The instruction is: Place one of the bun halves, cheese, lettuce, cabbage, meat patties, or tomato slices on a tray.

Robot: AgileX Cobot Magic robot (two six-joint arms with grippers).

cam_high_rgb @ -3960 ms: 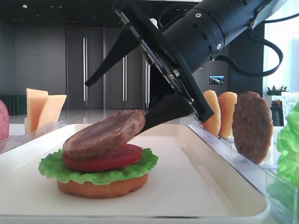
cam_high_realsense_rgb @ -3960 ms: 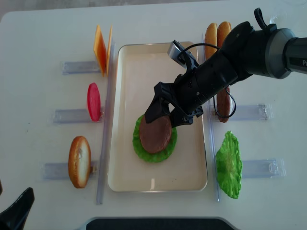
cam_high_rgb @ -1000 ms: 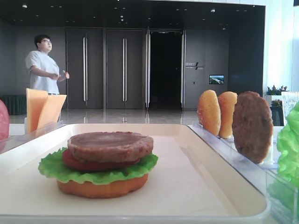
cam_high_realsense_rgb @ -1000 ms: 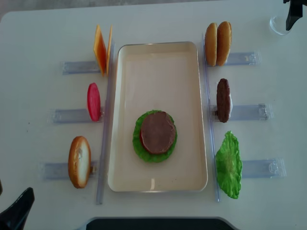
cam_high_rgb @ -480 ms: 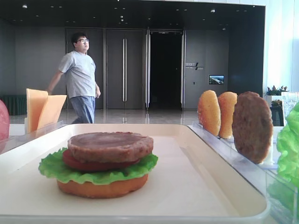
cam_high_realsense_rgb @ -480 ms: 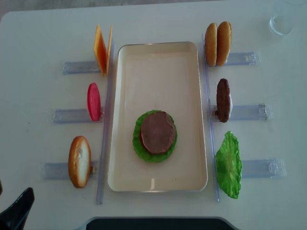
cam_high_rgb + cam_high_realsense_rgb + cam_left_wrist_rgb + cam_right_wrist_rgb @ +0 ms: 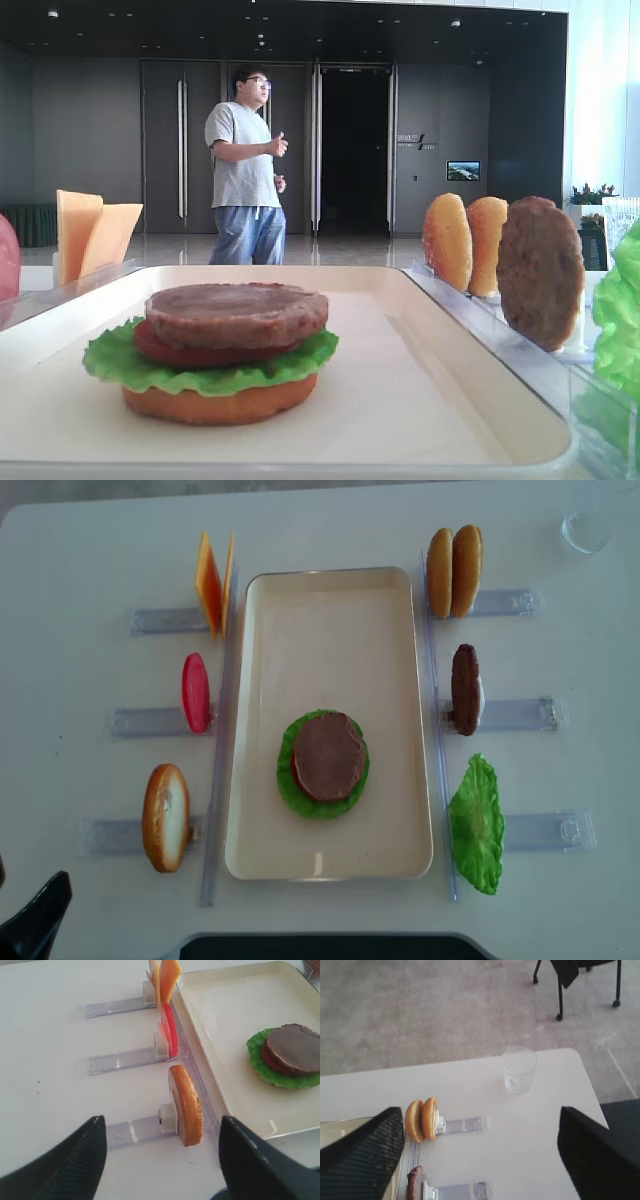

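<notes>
Low at the tray [image 7: 480,330] rim facing the hall, straight overhead above the table [image 7: 80,540], wrists angled down from opposite sides, all sharing tray surroundings.

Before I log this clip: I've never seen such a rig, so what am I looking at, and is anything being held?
It is a two-armed robot at a white table. One view looks down from above, one sits low at the tray's edge, and two ride on the arms' wrists. The tray carries a stack: bun half, lettuce, tomato slice, meat patty. Spare bun halves, cheese and another patty stand in clear holders. The right tool and left tool are open, holding nothing.
</notes>
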